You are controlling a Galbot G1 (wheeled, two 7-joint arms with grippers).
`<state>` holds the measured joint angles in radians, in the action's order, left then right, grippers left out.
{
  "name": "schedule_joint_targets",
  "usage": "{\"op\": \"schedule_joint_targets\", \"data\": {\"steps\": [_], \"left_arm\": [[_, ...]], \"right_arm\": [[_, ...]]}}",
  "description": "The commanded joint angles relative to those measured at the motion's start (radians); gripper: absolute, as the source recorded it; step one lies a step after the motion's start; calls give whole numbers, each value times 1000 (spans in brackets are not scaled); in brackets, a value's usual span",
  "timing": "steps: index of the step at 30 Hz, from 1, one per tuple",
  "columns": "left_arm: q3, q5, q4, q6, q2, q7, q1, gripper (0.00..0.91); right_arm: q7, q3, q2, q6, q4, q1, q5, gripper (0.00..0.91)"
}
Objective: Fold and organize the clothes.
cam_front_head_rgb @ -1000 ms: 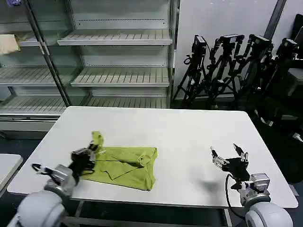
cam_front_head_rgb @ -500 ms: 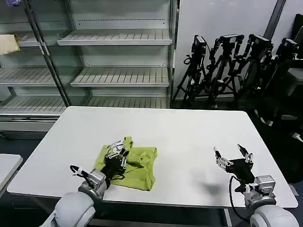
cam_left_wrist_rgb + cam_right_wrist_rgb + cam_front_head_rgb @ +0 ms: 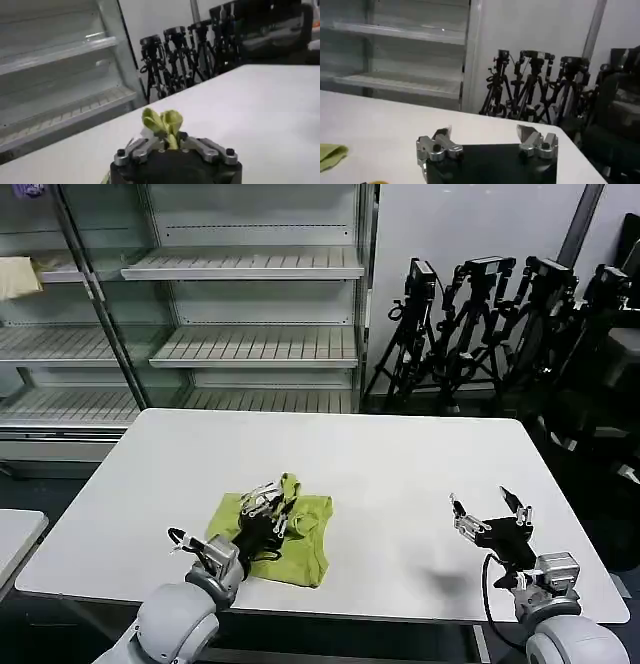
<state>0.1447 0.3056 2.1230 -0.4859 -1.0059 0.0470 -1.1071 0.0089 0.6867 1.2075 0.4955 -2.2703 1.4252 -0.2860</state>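
Note:
The lime yellow-green T-shirt (image 3: 295, 546) lies partly folded on the white table (image 3: 400, 474), near its front left. My left gripper (image 3: 268, 506) is above the shirt's middle, shut on a pinched fold of the fabric. That bunch of green cloth (image 3: 163, 123) stands up between the jaws of my left gripper (image 3: 170, 142). My right gripper (image 3: 490, 511) hovers open over bare table at the front right, well apart from the shirt. In the right wrist view, my right gripper (image 3: 485, 137) holds nothing, and a corner of the T-shirt (image 3: 330, 155) shows at the edge.
Empty metal shelves (image 3: 250, 314) stand behind the table. A pale cream cloth (image 3: 18, 276) lies on a shelf at far left. Black tripods (image 3: 480, 334) crowd the floor at back right. Another table's corner (image 3: 15, 539) sits at left.
My left gripper has carried the shirt's left edge to the right, over the middle of the garment, so the shirt is now narrower. The right gripper drifted slightly right.

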Motion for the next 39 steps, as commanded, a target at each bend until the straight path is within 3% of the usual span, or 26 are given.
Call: {"op": "schedule_joint_targets", "data": {"steps": [1, 5, 11, 21, 39], "left_arm": [[100, 219, 88, 93, 15, 14, 22, 907], [231, 265, 85, 102, 79, 18, -4, 907], [326, 233, -41, -89, 94, 110, -106, 907], [304, 439, -115, -91, 68, 107, -162, 907], [280, 469, -173, -91, 36, 107, -123, 907]], "right_arm": [[-4, -2, 2, -4, 8, -1, 1, 907], [-5, -12, 6, -6, 19, -16, 3, 907], [-5, -25, 2, -1, 18, -32, 6, 907], [-2, -18, -5, 7, 11, -30, 6, 907], [-4, -10, -17, 14, 23, -49, 3, 907]]}}
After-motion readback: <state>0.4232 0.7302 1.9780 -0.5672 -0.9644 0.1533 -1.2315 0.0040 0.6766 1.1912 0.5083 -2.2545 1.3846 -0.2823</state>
